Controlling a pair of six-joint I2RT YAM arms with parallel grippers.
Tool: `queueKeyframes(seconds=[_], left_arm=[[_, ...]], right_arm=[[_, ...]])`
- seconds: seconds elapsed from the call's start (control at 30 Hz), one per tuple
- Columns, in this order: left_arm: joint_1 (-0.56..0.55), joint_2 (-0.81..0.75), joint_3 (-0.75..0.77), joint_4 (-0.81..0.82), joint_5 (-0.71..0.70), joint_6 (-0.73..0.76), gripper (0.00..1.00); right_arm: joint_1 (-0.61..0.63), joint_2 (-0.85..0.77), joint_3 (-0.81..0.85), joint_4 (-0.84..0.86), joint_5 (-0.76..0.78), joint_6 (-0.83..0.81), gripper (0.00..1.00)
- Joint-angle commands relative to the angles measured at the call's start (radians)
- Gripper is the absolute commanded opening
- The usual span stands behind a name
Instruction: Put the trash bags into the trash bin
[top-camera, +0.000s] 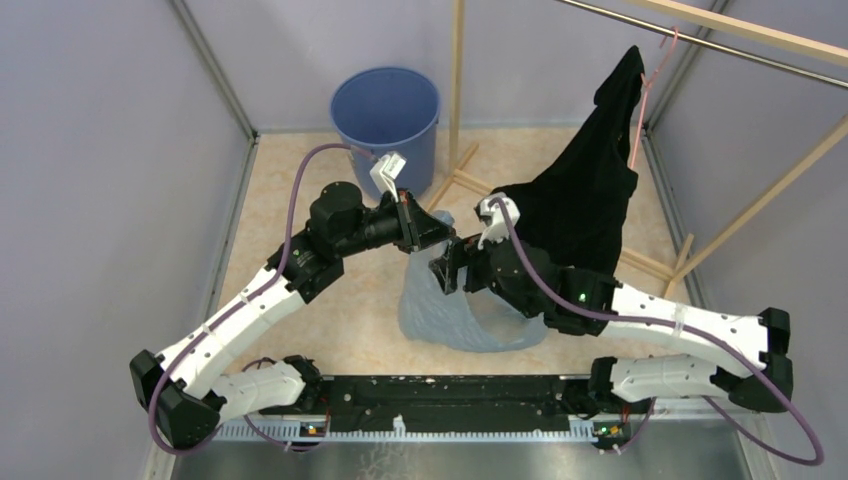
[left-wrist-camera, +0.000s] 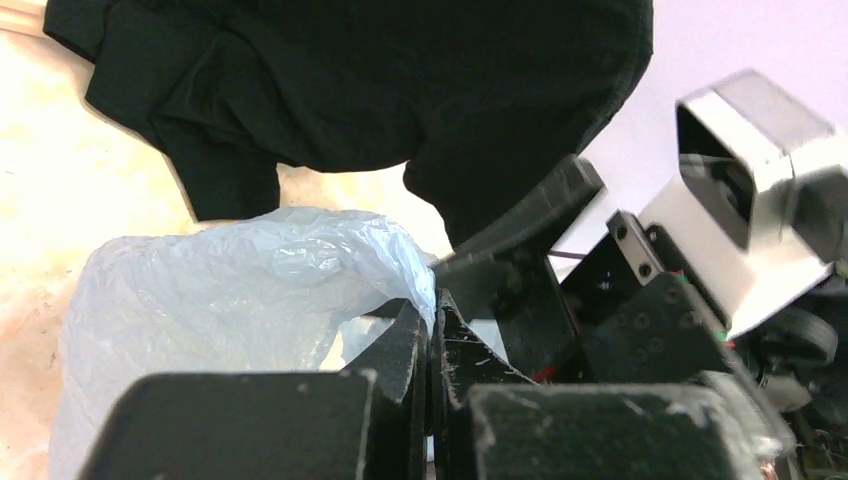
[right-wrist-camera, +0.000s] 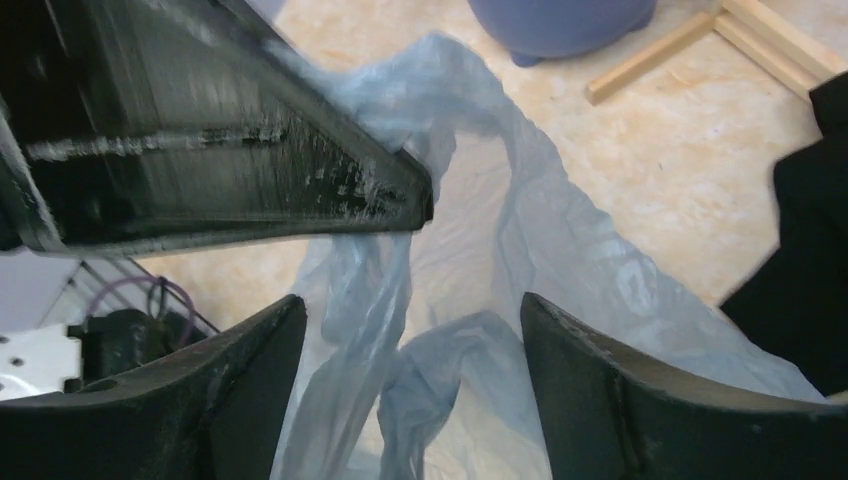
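The light-blue trash bag (top-camera: 455, 315) hangs from my left gripper (top-camera: 435, 232) down to the floor in the middle of the top view. My left gripper is shut on its top edge; the left wrist view shows the bag (left-wrist-camera: 240, 290) pinched between the closed fingers (left-wrist-camera: 432, 320). My right gripper (top-camera: 448, 268) is open just right of the left one, with bag folds (right-wrist-camera: 470, 360) between its spread fingers, not gripped. The blue trash bin (top-camera: 386, 112) stands at the back, behind the left gripper; its base shows in the right wrist view (right-wrist-camera: 560, 25).
A black garment (top-camera: 585, 195) hangs on a pink hanger (top-camera: 648, 85) from a rail at the right, right behind my right arm. A wooden rack (top-camera: 457, 100) with floor struts stands right of the bin. Grey walls enclose the floor.
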Motion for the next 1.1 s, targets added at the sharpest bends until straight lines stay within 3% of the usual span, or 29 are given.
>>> queueKeyframes(seconds=[0.0, 0.1, 0.17, 0.27, 0.4, 0.53, 0.6, 0.77, 0.9, 1.07], left_arm=[[-0.002, -0.005, 0.019, 0.013, -0.018, 0.01, 0.02], [-0.002, -0.008, 0.041, -0.045, -0.052, 0.042, 0.25], [-0.002, -0.018, 0.066, -0.114, -0.101, 0.083, 0.5], [-0.001, -0.045, 0.137, -0.278, -0.262, 0.155, 0.79], [0.006, -0.074, 0.244, -0.449, -0.572, 0.219, 0.98], [0.034, -0.067, 0.298, -0.489, -0.816, 0.244, 0.99], [0.089, -0.034, 0.319, -0.486, -0.851, 0.243, 0.99], [0.383, 0.114, 0.348, -0.405, -0.552, 0.199, 0.98], [0.513, 0.188, 0.32, -0.214, -0.397, 0.174, 0.94], [0.672, 0.31, 0.308, -0.03, -0.1, 0.015, 0.89]], right_arm=[[0.065, 0.011, 0.049, -0.032, 0.168, -0.097, 0.63], [0.067, -0.032, 0.017, -0.032, 0.227, -0.121, 0.16], [0.067, -0.089, -0.021, -0.015, 0.285, -0.151, 0.0], [0.067, -0.189, -0.088, 0.015, 0.335, -0.206, 0.0], [0.067, -0.333, -0.176, 0.056, 0.315, -0.253, 0.0], [0.067, -0.439, -0.24, 0.09, 0.281, -0.271, 0.0], [0.068, -0.477, -0.256, 0.093, 0.275, -0.276, 0.0], [0.068, -0.524, -0.257, 0.07, 0.266, -0.284, 0.0], [0.067, -0.547, -0.265, 0.055, 0.242, -0.279, 0.0], [0.067, -0.572, -0.283, 0.055, 0.229, -0.275, 0.0]])
